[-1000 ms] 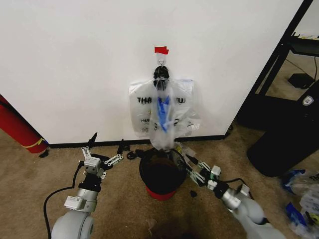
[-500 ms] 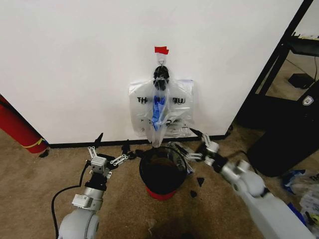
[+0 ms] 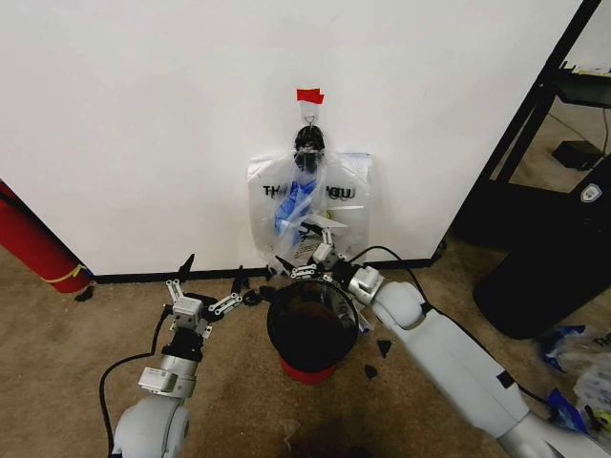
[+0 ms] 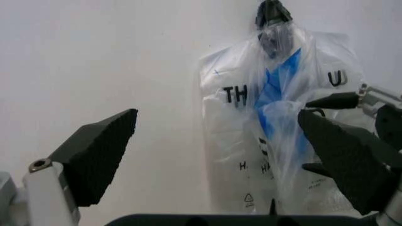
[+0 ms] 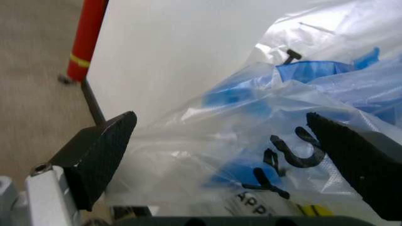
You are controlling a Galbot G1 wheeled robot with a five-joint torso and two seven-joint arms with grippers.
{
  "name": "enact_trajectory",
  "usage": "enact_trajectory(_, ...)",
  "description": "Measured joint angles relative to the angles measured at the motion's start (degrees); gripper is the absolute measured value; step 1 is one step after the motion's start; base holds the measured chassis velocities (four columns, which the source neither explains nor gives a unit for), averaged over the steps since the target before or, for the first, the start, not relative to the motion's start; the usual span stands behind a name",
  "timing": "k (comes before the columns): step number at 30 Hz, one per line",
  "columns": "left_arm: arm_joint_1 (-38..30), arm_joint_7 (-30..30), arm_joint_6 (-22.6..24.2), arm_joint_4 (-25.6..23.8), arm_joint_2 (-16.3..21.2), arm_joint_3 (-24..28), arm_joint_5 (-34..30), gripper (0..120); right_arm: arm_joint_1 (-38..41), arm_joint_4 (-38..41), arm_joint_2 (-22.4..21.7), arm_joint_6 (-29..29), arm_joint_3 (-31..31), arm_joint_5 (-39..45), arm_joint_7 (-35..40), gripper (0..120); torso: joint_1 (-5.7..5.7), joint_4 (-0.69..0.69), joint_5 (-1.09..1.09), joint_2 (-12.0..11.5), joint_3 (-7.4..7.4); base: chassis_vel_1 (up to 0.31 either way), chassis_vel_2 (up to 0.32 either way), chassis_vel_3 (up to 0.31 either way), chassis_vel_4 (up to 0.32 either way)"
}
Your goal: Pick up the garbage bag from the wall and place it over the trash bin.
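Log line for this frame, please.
right hand: open, at garbage bag | bag: hanging on wall | left hand: open, beside trash bin

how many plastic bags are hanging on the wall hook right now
2, as far as shows. The garbage bag with blue patches hangs in front; a flat bag lies against the wall behind it. More could be hidden behind.

— Where do we have free room near the wall [image 3: 143, 114]?

— On our left the carpet [image 3: 86, 334] is open, and our left tool [image 3: 203, 303] stands there with its jaws spread, beside the trash bin [image 3: 310, 334].

— And what blocks us?

— The garbage bag [image 3: 304, 205] hangs just above the bin, so the gap between them is narrow, and our right tool [image 3: 310, 250] already fills it, wide open against the plastic. A red cylinder [image 3: 33, 243] leans far left; a black rack [image 3: 535, 143] closes the right.
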Motion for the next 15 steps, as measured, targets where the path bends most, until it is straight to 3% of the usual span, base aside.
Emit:
enact_trajectory(3,-0.2,0.0,0.0,0.0,0.1,0.0,-0.1,100,-1.3,2.8,-1.0,-0.7,1.4,-1.8,-1.6,100,0.0,0.01,-0.01,0.0,-0.01,0.0,0.0,0.0,0.0)
enact_trajectory(10,-0.4,0.0,0.0,0.1,0.1,0.4,-0.1,100,-8.5,10.7,-8.1,-3.8,8.3,-5.4,-5.6,100,-0.01,-0.01,0.01,0.0,-0.01,0.0,0.0,0.0,0.0)
enact_trajectory(15,-0.4,0.1,-0.2,0.2,-0.4,1.4,0.2,100,-13.0,10.2,-12.4,-4.7,13.0,-7.5,-0.5,100,-0.01,-0.02,0.01,0.0,-0.02,0.0,0.0,0.0,0.0)
